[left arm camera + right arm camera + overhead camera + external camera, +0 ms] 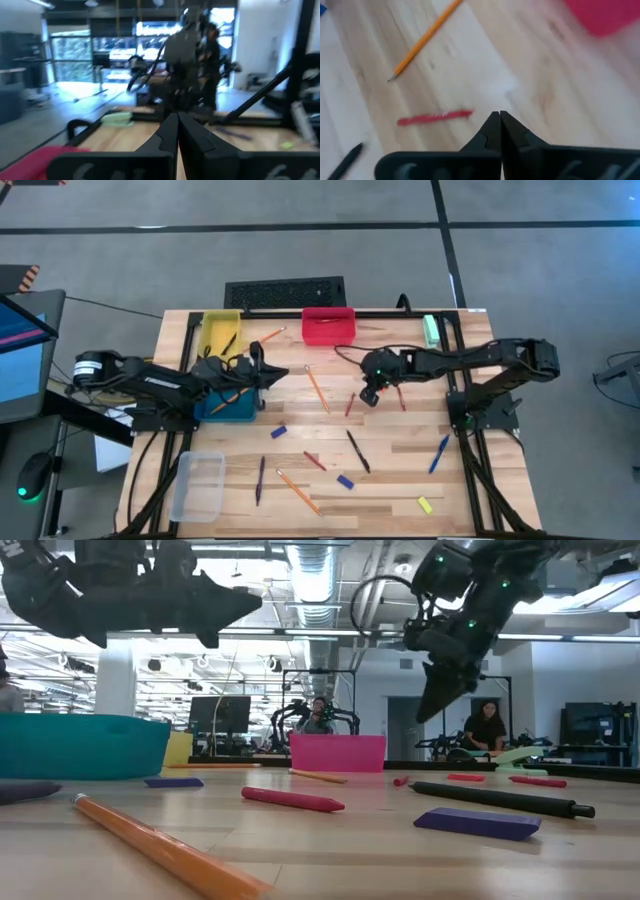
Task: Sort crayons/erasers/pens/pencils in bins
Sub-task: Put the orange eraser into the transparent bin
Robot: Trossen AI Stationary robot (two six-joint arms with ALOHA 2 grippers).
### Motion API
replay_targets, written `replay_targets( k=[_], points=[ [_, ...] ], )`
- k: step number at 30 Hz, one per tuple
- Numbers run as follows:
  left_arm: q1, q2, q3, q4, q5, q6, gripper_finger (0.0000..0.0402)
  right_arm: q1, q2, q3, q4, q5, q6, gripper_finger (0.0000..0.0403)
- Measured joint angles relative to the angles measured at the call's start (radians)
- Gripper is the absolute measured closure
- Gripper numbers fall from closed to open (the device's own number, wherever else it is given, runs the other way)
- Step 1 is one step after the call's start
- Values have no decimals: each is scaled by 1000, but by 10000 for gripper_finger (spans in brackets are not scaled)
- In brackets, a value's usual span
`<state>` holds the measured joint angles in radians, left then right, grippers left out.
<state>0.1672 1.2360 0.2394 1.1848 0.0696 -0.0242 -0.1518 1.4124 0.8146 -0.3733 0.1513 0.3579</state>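
Observation:
My left gripper is shut on nothing and points level toward the table's right, just past the teal bin; its tips meet. My right gripper is also shut with nothing in it and slants down above the table's middle, over a red crayon and near an orange pencil. Pencils, crayons, a black pen, a blue pen and a blue eraser lie flat on the wood. At the far edge stand the yellow bin and the red bin. The clear bin is near left.
A green object lies at the far right corner. A yellow eraser sits near the front right, and a purple pen lies beside the clear bin. Black frame rails run along the table's sides. People sit in the room beyond.

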Motion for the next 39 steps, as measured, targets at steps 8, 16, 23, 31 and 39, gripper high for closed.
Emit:
replay_targets(
  k=[8, 16, 23, 31, 39],
  points=[
    [60, 26, -23, 34, 28, -48, 401, -60, 22, 1, -18, 8, 82, 350],
    [227, 26, -34, -1, 32, -93, 401, -253, 32, 0, 21, -67, 35, 328],
    [324, 26, -34, -5, 9, -89, 401, -316, 32, 0, 16, -73, -25, 306],
    [378, 26, -24, -6, -24, -180, 401, -301, 32, 0, -8, -76, -27, 251],
    [376, 26, -24, -50, -13, -150, 401, -216, 32, 0, -184, -76, 52, 181]
  ],
)
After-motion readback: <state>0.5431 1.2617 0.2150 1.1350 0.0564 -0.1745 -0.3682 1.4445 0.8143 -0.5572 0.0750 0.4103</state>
